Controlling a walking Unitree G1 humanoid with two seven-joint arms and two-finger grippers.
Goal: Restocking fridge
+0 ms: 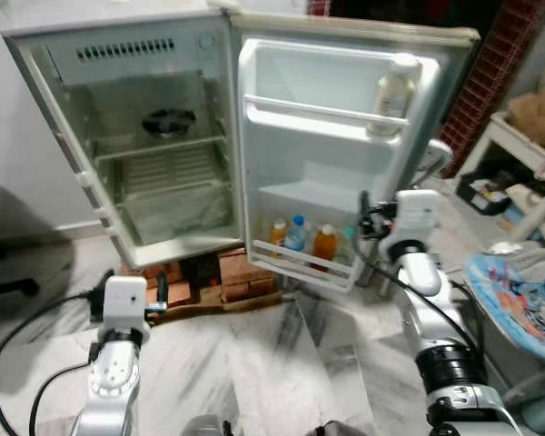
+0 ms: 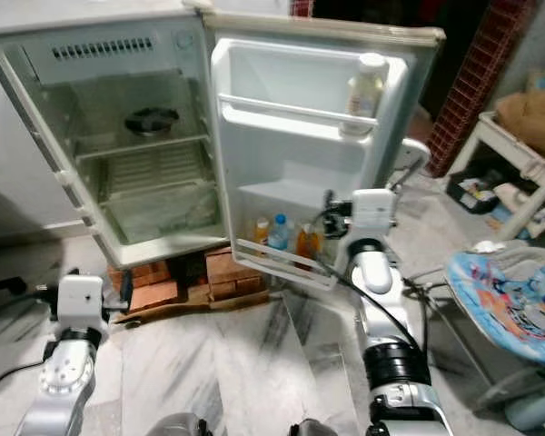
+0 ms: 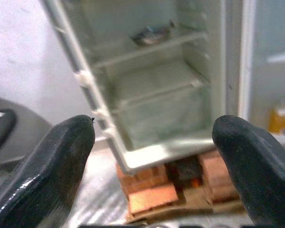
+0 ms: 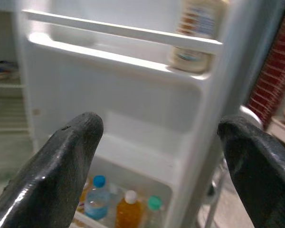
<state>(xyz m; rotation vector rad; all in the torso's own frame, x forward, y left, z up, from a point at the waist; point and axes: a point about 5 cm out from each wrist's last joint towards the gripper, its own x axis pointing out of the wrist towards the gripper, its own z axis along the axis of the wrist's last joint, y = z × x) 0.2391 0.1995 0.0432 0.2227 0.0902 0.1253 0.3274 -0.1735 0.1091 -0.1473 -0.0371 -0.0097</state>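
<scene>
Left pincer (image 3: 152,161): lower left of the head view, low over the marble floor (image 1: 282,363); its fingers (image 3: 47,166) are spread wide with nothing between them.
Right pincer (image 4: 156,166): right of centre in the head view, raised toward the door's lower shelf; fingers wide apart, empty.
Step in hand: my guess is a gap between items, since both pincers are bare and aimed at the open fridge (image 1: 127,136).
Next move: it likely calls for fetching another item; none is within reach at the fridge, so a turn toward the cluttered side at the frame's right seems needed.
Bricks (image 1: 241,272): lower centre, propping the fridge base.
Door's lower shelf (image 1: 300,263): centre, holding a blue-capped clear bottle (image 1: 295,234), an orange bottle (image 1: 323,242), another orange one at the left and a green-capped one at the right.
Door's upper shelf (image 1: 322,113): upper right of centre, one pale bottle (image 1: 395,89) standing at its right end.
Fridge interior: upper left, a dark round dish (image 1: 168,121) on the top rack; lower racks bare.
Writing: the pale bottle carries a banded label, too blurred to read; no brand is legible.
</scene>
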